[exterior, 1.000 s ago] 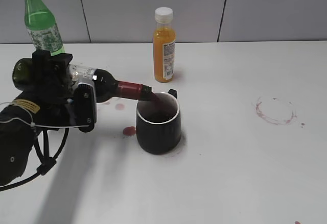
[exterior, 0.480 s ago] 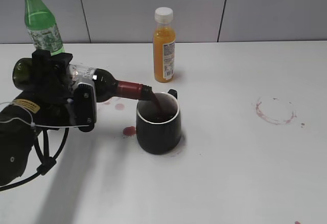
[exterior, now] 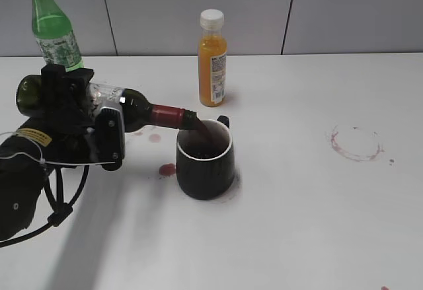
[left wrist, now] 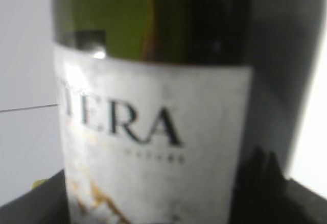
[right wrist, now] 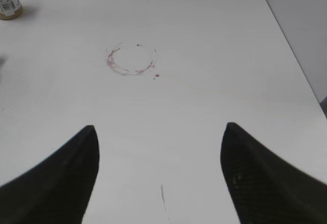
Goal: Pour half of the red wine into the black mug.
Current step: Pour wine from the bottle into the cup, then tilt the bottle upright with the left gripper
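At the left of the surface, the left gripper has its fingers clamped on the wine bottle, tipped sideways, mouth over the black mug. The right gripper's fingers hang apart above a red ring stain.
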Tool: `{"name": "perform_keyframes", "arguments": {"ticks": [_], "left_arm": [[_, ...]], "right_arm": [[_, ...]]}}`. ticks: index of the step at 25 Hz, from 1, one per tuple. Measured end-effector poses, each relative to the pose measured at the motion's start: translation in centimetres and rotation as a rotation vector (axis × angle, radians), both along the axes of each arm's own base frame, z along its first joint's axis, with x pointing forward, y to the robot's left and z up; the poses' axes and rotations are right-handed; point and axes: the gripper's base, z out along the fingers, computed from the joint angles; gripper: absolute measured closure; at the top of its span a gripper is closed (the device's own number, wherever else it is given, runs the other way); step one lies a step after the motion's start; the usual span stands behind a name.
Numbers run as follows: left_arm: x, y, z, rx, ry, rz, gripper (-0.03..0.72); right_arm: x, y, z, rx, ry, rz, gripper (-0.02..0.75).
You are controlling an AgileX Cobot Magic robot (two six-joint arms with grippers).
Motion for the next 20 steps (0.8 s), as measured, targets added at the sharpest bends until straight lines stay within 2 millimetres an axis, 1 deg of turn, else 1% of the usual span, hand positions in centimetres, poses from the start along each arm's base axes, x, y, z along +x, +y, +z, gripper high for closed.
{"name": "perform_keyframes", "arguments": {"ticks": [13,20], "left_arm": [[0.01,0.01,0.06,0.001,-0.007,0.001,0.143],[0.02,-0.08,0.08,-0.043,-0.009,-0.001,0.143]], "right_arm": [[0.0,0.0,0.0,0.0,0.0,0.0,0.174],[0.0,0.0,0.0,0.0,0.0,0.0,0.174]]}}
